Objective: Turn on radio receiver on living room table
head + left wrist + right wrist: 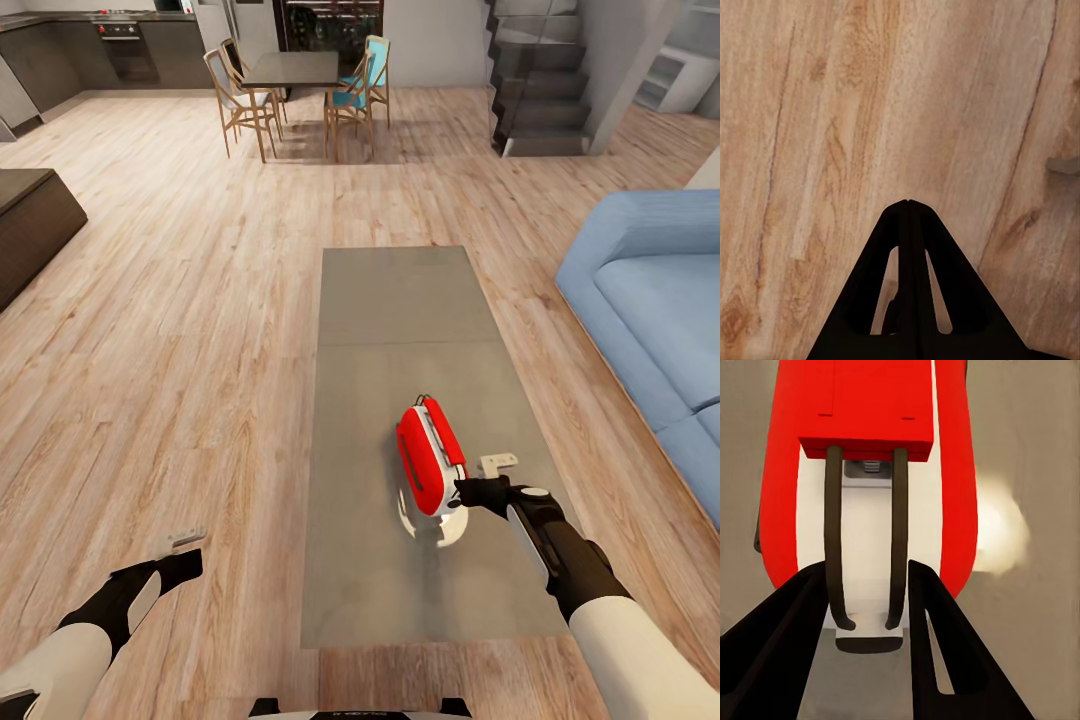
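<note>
The red radio receiver (430,468) with its white rim is held up by my right gripper above the near half of the long grey table (400,300). My right gripper (464,491) is at the radio's near right end. In the right wrist view its two black fingers (806,607) stand on either side of the radio's thin dark handle (832,540), just in front of the white face (870,525). They hold it. My left gripper (188,563) hangs over the wood floor left of the table, and the left wrist view shows it (907,206) shut with nothing in it.
A blue sofa (650,300) runs along the table's right side. A dark low cabinet (30,225) stands at the far left. Farther back are a dark dining table (292,68) with wooden chairs, a kitchen counter and stairs (535,90). Wood floor (180,350) lies open left of the table.
</note>
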Robot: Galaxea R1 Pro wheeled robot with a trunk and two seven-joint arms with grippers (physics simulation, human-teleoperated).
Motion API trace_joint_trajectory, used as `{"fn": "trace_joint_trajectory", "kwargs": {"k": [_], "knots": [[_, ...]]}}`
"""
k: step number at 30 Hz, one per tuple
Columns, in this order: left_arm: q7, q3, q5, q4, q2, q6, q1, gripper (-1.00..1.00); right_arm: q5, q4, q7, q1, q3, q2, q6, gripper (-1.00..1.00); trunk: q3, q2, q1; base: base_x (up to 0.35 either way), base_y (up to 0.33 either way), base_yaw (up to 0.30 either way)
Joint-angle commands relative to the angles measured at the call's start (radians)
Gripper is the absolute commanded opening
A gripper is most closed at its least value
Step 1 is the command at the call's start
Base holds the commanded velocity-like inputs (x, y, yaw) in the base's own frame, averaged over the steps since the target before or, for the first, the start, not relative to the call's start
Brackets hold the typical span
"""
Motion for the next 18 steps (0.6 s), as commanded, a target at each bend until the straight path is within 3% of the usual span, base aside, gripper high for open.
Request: {"fn": "trace_joint_trajectory", "kwargs": {"k": [1,6,7,18], "knots": [[0.0,0.0,0.0,0.0,0.0,0.0,0.0,-1.0,0.022,0.025,-0.001,0.0,-0.002,0.0,-0.002,-1.0,0.0,0.0,0.0,0.0,0.0,0.0],[0.0,0.0,0.0,0.0,0.0,0.0,0.0,-1.0,0.022,0.025,0.006,0.0,-0.002,0.0,0.0,-1.0,0.0,0.0,0.0,0.0,0.0,0.0],[0.0,0.0,0.0,0.0,0.0,0.0,0.0,-1.0,0.022,0.025,0.005,0.0,-0.002,0.0,0.0,1.0,0.0,0.0,0.0,0.0,0.0,0.0],[0.0,0.0,0.0,0.0,0.0,-0.001,0.0,-1.0,0.022,0.046,-0.003,0.0,0.0,0.0,-0.001,1.0,0.0,0.0,0.0,0.0,0.0,0.0]]}}
